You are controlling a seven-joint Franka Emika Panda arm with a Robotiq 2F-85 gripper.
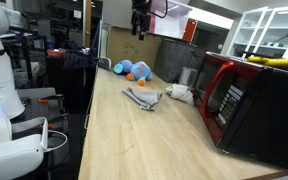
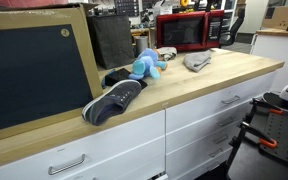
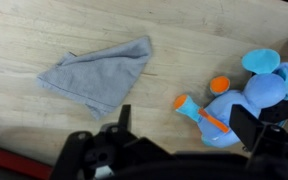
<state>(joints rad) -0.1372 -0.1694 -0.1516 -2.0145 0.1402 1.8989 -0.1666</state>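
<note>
The pincer (image 1: 140, 20) hangs high above the worktop (image 1: 134, 140), holding nothing; in the wrist view its jaws stand apart, open, partly over a blue plush toy. Nearest below it lie a grey cloth (image 3: 99, 72), crumpled flat, and just beside that the blue plush toy (image 3: 246, 100) with orange trim, the two apart and not touching. In an exterior view a dark shoe (image 2: 114, 100) rests at the worktop's near edge, well apart from the cloth (image 2: 197, 61), and a red microwave (image 2: 189, 32) stands behind. Any descent from this height would go best straight down, jaws centred over one thing only.
</note>
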